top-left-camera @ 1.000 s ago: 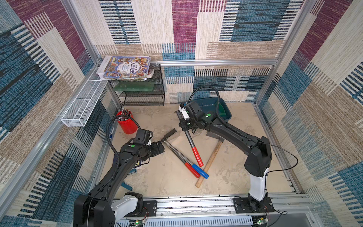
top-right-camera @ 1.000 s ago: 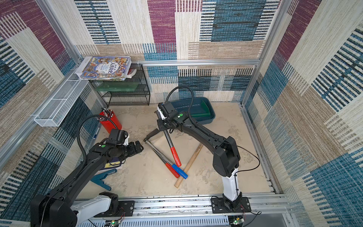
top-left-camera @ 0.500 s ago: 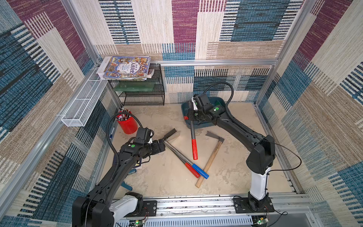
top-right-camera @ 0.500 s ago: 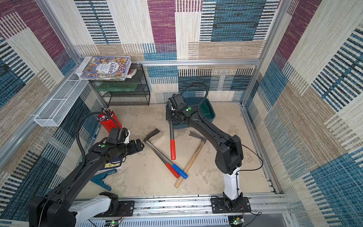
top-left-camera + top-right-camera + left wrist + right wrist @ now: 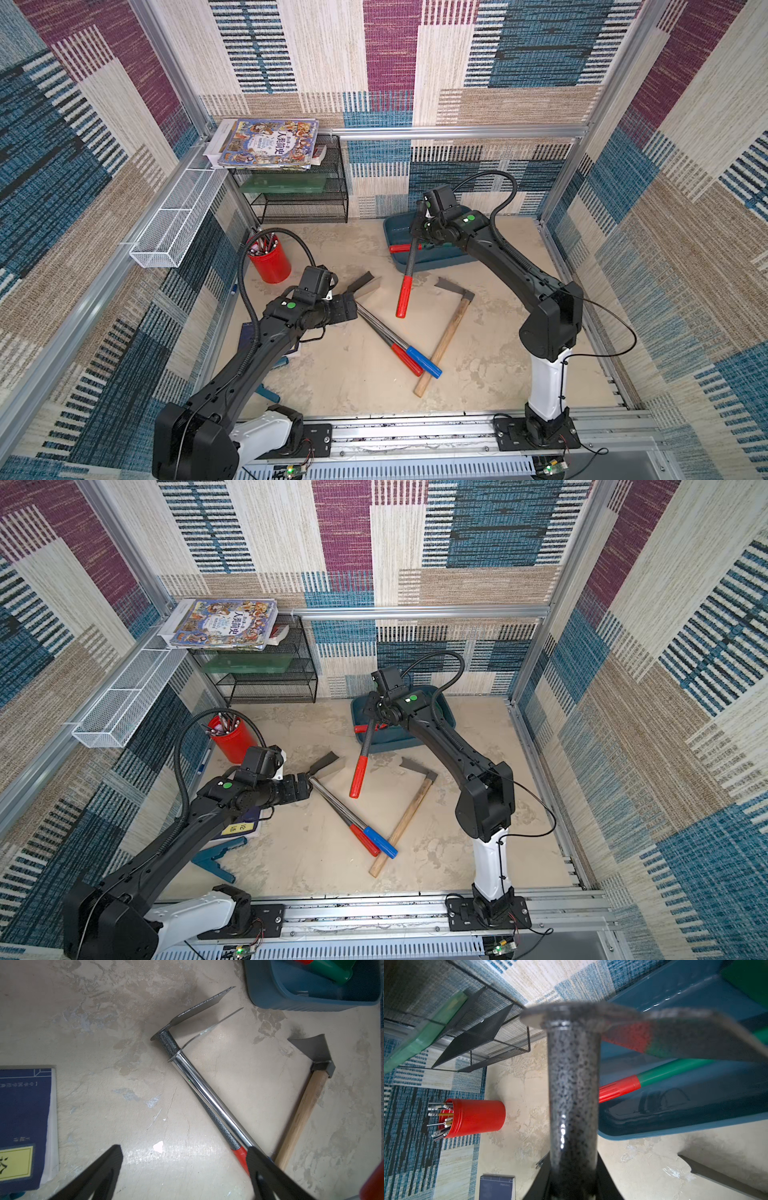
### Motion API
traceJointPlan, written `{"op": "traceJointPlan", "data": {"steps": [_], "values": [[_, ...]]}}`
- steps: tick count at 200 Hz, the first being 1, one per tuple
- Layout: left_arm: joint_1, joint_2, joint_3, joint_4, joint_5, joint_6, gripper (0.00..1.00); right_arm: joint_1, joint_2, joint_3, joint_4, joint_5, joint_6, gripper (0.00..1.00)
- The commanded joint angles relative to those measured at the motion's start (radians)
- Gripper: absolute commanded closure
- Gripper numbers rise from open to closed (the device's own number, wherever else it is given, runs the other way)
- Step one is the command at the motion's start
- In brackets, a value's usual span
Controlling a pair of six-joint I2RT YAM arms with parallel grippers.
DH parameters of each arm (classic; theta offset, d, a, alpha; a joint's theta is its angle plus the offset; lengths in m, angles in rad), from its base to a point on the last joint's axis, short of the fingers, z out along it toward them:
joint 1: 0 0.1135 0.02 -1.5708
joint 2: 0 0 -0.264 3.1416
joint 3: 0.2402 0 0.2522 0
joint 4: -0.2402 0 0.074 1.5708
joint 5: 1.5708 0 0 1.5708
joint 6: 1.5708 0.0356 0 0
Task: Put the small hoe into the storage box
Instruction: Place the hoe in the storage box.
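The small hoe (image 5: 410, 262) has a speckled dark shaft and a red grip. My right gripper (image 5: 417, 232) is shut on its shaft just below the blade, seen in both top views (image 5: 371, 715). The blade (image 5: 675, 1032) hangs over the left end of the dark-teal storage box (image 5: 432, 266), while the red grip (image 5: 357, 777) slants down over the floor in front of it. In the right wrist view the gripper (image 5: 574, 1178) clamps the shaft. My left gripper (image 5: 185, 1151) is open, low over the floor beside two other long tools (image 5: 386, 336).
A green-shafted tool with a red grip (image 5: 618, 1089) lies in the box. A wooden-handled hoe (image 5: 446, 332) lies on the floor. A red pen cup (image 5: 270, 262), a black mesh rack (image 5: 299, 195), a white wire basket (image 5: 178, 220) and a blue book (image 5: 25, 1126) are on the left.
My right arm has carried the hoe back and to the right, from above the floor tools to the box's left end. The left arm has hardly moved.
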Motion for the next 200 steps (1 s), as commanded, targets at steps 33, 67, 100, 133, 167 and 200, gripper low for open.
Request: {"op": "traceJointPlan", "data": {"steps": [33,67,100,133,167,200], "values": [[-0.039,0.021,0.038,0.003,-0.042,0.056,0.03,-0.059,0.025,0.016,0.017,-0.011,0.118,1.00],[-0.062,0.036,0.048,0.003,-0.049,0.061,0.03,-0.090,0.045,0.027,0.017,-0.014,0.171,1.00],[-0.079,0.046,0.052,0.003,-0.056,0.054,0.03,-0.133,0.083,0.059,-0.010,-0.026,0.242,1.00],[-0.087,0.048,0.050,0.003,-0.059,0.049,0.03,-0.171,0.124,0.083,-0.018,-0.037,0.283,1.00],[-0.093,0.049,0.048,0.003,-0.060,0.044,0.03,-0.200,0.164,0.100,-0.024,-0.035,0.310,1.00],[-0.100,0.055,0.044,0.003,-0.053,0.032,0.03,-0.224,0.197,0.119,-0.023,-0.044,0.317,1.00]]}}
